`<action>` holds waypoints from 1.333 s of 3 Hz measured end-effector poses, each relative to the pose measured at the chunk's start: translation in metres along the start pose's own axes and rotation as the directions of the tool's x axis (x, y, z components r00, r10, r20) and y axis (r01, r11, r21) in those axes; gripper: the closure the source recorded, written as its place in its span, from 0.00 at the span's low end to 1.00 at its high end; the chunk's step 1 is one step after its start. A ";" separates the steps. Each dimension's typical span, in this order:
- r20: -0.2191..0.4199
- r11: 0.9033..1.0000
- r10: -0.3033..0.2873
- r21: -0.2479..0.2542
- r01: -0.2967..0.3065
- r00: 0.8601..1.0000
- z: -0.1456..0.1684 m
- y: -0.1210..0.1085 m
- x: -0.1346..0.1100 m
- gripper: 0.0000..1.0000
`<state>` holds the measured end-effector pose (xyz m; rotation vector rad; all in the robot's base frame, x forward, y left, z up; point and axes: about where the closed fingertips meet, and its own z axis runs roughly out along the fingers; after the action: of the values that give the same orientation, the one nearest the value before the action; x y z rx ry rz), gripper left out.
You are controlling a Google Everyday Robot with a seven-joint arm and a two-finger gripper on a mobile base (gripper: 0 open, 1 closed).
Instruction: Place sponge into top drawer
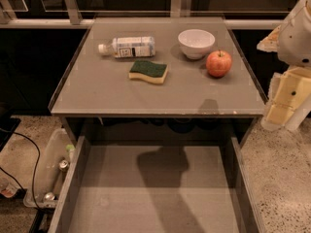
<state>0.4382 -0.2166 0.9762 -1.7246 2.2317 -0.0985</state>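
Lying green side up on the table [97, 93], the sponge [148, 71] sits between the tipped bottle [127, 47] and the apple [218, 63], with the bowl [196, 42] behind. The drawer [73, 188] stands pulled out below the table's front edge, a shadow across its grey bottom. The gripper [285, 103] hangs beyond the table's right edge, well apart from the sponge; how far open it is I cannot tell.

The table [107, 93] carries bottle [129, 47], sponge [148, 71], bowl [196, 42], apple [218, 63]; jaws beside its right edge.
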 end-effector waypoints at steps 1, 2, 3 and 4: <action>0.005 1.000 -0.002 0.005 0.002 1.000 0.000 -0.002 -0.003 0.00; 0.060 0.999 -0.038 0.024 0.037 0.997 0.006 -0.021 -0.030 0.00; 0.168 0.996 -0.087 0.043 0.081 0.982 0.014 -0.046 -0.065 0.00; 0.255 0.993 -0.118 0.046 0.110 0.960 0.020 -0.058 -0.090 0.00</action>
<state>0.5183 -0.1437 0.9903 -1.7391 1.9352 0.0621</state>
